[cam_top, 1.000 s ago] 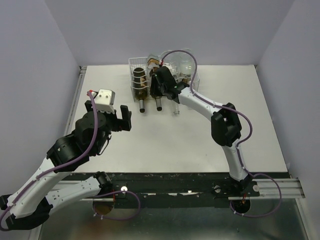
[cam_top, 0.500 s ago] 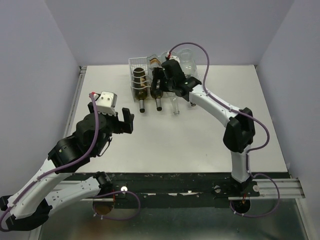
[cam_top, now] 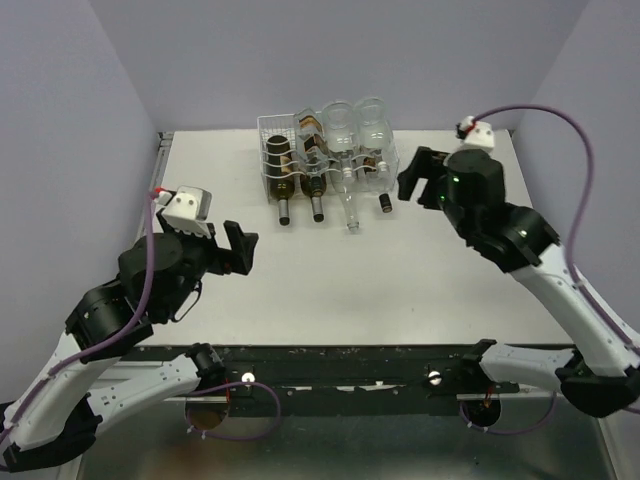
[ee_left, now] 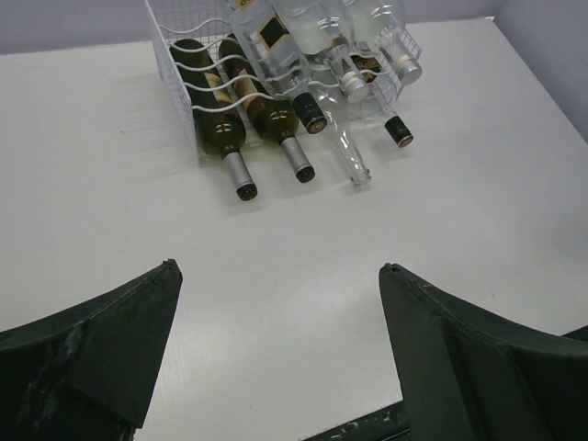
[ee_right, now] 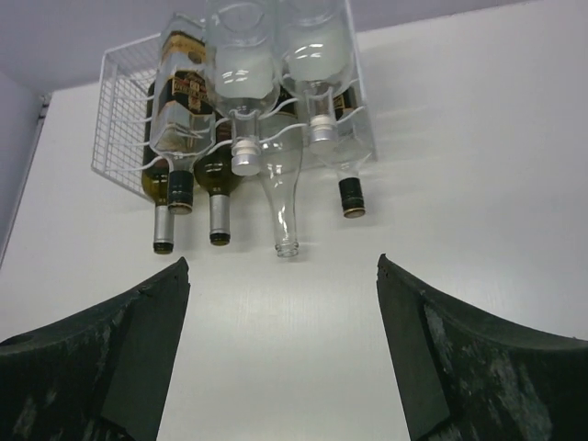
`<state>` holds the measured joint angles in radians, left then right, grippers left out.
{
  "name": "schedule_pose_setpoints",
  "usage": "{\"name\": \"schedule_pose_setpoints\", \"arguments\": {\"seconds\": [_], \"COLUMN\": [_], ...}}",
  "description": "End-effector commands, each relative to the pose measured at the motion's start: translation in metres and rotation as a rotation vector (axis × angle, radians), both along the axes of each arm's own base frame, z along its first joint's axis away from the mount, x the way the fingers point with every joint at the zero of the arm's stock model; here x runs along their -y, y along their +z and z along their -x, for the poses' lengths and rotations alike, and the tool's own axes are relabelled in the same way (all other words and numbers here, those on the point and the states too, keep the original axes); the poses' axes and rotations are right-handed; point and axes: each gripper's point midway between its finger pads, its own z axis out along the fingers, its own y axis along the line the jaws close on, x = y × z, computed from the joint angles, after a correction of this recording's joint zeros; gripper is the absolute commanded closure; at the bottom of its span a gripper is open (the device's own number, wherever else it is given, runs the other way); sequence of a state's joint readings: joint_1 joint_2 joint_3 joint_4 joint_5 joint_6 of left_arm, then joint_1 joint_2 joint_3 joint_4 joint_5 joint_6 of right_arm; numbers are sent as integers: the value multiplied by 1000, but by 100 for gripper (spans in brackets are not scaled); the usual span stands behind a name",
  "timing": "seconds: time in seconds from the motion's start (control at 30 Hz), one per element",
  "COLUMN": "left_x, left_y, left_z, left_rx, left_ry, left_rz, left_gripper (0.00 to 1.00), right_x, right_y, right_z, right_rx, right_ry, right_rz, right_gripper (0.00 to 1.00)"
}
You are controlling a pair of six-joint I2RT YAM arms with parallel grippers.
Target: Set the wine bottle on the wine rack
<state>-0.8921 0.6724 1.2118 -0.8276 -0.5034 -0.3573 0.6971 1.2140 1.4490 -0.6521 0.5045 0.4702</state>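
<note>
- Left fingers [ee_left: 278, 269]: spread wide and holding nothing, hovering over the bare counter [cam_top: 350, 290], well short of the rack.
- Wine rack [cam_top: 267, 140]: stands at the counter's far edge, with wine bottles [ee_left: 216, 129] lying across its wavy shelves on two tiers, necks jutting toward the arms (every bottle in view sits inside it).
- Right fingers [ee_right: 282, 261]: apart and empty, off to the rack's right. Any pull-back should probably go up and away, clear of those necks, so nothing rolls.
</note>
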Motion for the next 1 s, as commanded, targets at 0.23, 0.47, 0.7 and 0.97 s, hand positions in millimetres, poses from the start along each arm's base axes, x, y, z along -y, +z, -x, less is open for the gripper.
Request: {"name": "schedule_pose_setpoints", "arguments": {"seconds": [0.23, 0.47, 0.7, 0.97], "left_x": [-33, -36, -38, -49], "left_y": [26, 32, 38, 49], "left_z": [37, 53, 61, 64], "left_rx": [-52, -110, -92, -60], "left_ry": [-35, -90, -118, -105], "left_rz": [-4, -32, -2, -6], "left_gripper": [1, 1, 1, 1], "right_x": [86, 101, 111, 110], "right_y": [4, 26, 30, 27], "right_z": [103, 130, 142, 144], "right_rx": [-133, -132, -141, -155], "right_ry": [-38, -29, -40, -44], "right_rz": [59, -7, -18, -34], "right_gripper": [0, 0, 0, 0]}}
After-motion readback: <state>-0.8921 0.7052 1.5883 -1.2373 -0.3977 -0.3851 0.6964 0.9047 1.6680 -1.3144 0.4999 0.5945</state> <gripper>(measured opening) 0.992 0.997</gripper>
